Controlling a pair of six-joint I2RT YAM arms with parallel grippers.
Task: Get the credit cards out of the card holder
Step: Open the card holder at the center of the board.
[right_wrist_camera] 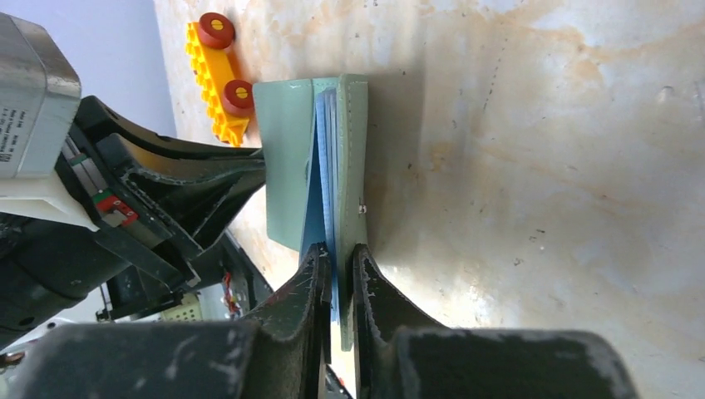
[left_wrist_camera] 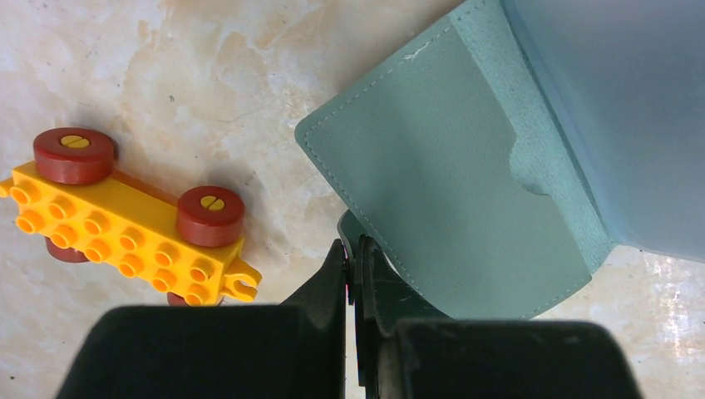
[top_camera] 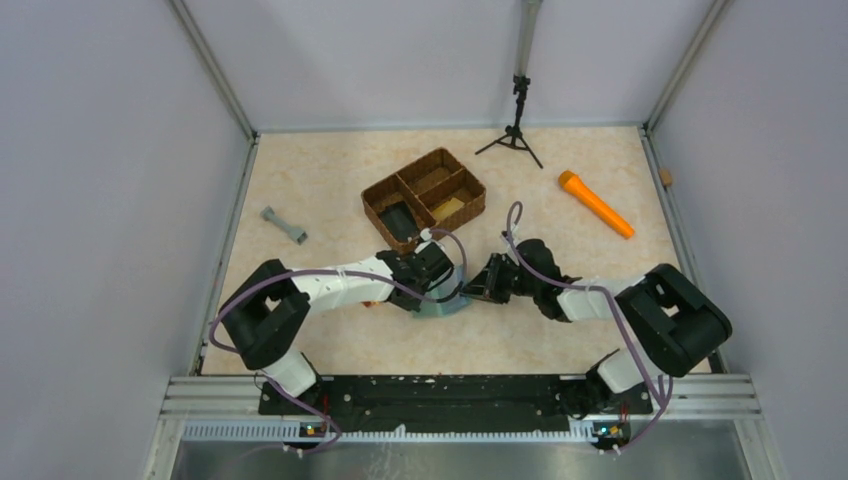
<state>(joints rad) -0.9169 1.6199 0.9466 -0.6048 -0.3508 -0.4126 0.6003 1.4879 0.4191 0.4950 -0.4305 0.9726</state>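
The grey-green card holder stands part-open on the table between both arms. In the left wrist view its outer cover fills the right side, and my left gripper is shut on the small tab at its lower edge. In the right wrist view the holder is seen edge-on with pale blue inner pockets between its covers. My right gripper is shut on the right-hand cover and a blue pocket. From above, the left gripper and the right gripper meet at the holder. The credit cards are hidden.
A yellow toy brick with red wheels lies just left of the holder. A brown three-part basket sits behind the grippers. An orange cylinder lies back right, a grey dumbbell piece back left, a black tripod at the rear.
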